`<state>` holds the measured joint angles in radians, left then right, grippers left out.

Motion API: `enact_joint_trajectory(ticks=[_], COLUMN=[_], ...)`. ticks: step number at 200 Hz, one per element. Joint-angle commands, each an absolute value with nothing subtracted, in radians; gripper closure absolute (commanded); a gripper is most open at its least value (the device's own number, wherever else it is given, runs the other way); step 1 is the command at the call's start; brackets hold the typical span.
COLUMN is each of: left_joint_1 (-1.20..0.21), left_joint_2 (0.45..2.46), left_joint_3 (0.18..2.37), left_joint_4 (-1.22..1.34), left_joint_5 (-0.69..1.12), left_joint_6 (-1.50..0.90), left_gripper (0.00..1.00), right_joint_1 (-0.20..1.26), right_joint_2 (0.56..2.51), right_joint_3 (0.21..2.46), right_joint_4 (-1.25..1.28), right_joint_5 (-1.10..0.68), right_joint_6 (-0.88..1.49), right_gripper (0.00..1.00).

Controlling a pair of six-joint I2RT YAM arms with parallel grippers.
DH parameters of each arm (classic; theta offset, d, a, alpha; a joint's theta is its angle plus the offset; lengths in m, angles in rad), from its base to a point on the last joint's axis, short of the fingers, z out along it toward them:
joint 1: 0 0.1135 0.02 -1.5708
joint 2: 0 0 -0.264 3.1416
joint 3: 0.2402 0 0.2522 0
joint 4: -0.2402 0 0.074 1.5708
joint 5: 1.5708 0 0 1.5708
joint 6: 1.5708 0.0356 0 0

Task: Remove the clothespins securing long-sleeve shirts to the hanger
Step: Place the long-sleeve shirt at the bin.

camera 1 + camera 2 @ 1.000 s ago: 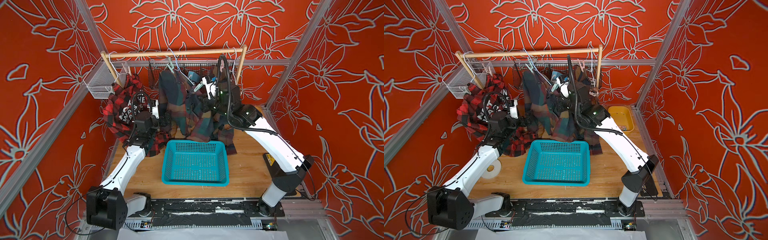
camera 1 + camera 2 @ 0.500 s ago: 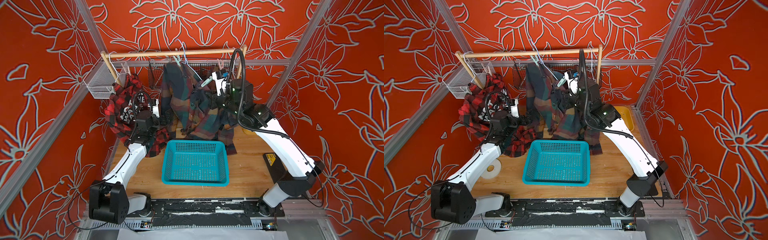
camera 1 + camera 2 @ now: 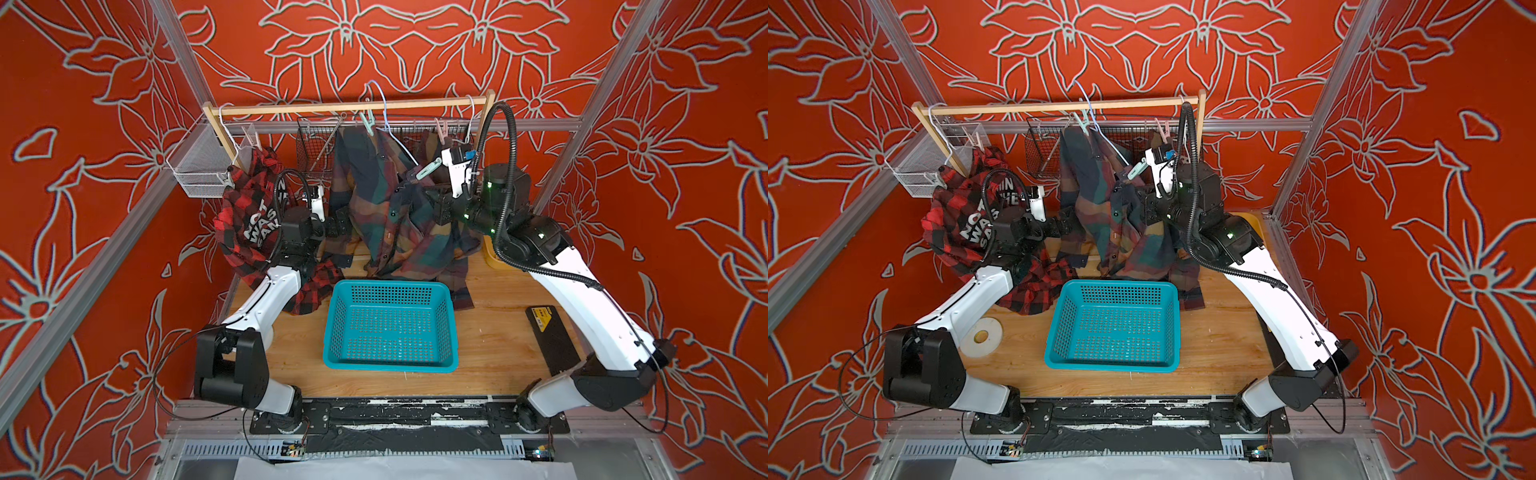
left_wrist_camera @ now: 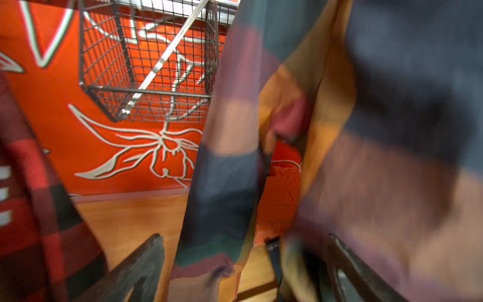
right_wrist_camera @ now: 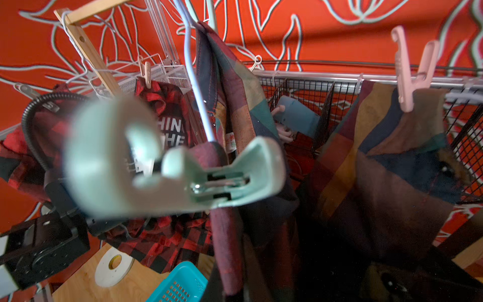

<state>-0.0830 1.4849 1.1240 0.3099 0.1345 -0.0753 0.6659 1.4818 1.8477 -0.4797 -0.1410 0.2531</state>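
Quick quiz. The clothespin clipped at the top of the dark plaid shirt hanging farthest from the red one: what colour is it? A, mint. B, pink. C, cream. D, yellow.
B: in the right wrist view a pink clothespin pinches the top edge of that dark plaid shirt; the pin also shows in a top view.

Teal basket (image 3: 390, 284) on wooden table (image 3: 490, 332); white tape roll (image 3: 980, 336) near; black wire basket (image 3: 316, 145) behind
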Motion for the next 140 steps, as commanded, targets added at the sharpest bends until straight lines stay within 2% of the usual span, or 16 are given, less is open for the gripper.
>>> enact_joint_trajectory(ticks=[1, 61, 82, 98, 106, 114, 128, 140], left_joint_1=[-0.076, -0.077, -0.077, -0.077, -0.077, -0.077, -0.078, -0.085], left_joint_2=[1.531, 1.652, 1.691, 1.711, 1.719, 1.724, 1.729, 1.724], left_joint_3=[1.18, 1.268, 1.293, 1.316, 1.32, 1.326, 1.342, 1.352], left_joint_4=[0.346, 0.35, 0.342, 0.334, 0.339, 0.343, 0.342, 0.337], left_joint_5=[0.155, 0.135, 0.138, 0.148, 0.163, 0.184, 0.236, 0.257], left_joint_6=[-0.09, -0.092, -0.082, -0.075, -0.074, -0.074, -0.08, -0.089], left_gripper=[0.07, 0.08, 0.12, 0.19, 0.25, 0.37, 0.73, 0.96], right_joint_1=[0.66, 0.654, 0.652, 0.65, 0.65, 0.65, 0.649, 0.649], right_joint_2=[1.414, 1.32, 1.298, 1.288, 1.285, 1.28, 1.269, 1.258], right_joint_3=[1.811, 1.72, 1.705, 1.7, 1.697, 1.689, 1.671, 1.653], right_joint_4=[-0.397, -0.392, -0.391, -0.395, -0.398, -0.396, -0.39, -0.383], right_joint_5=[-0.231, -0.313, -0.346, -0.371, -0.38, -0.389, -0.404, -0.415], right_joint_6=[0.265, 0.23, 0.227, 0.223, 0.221, 0.221, 0.226, 0.23], right_gripper=[1.0, 1.0, 1.0, 1.0, 1.0, 1.0, 1.0, 1.0])
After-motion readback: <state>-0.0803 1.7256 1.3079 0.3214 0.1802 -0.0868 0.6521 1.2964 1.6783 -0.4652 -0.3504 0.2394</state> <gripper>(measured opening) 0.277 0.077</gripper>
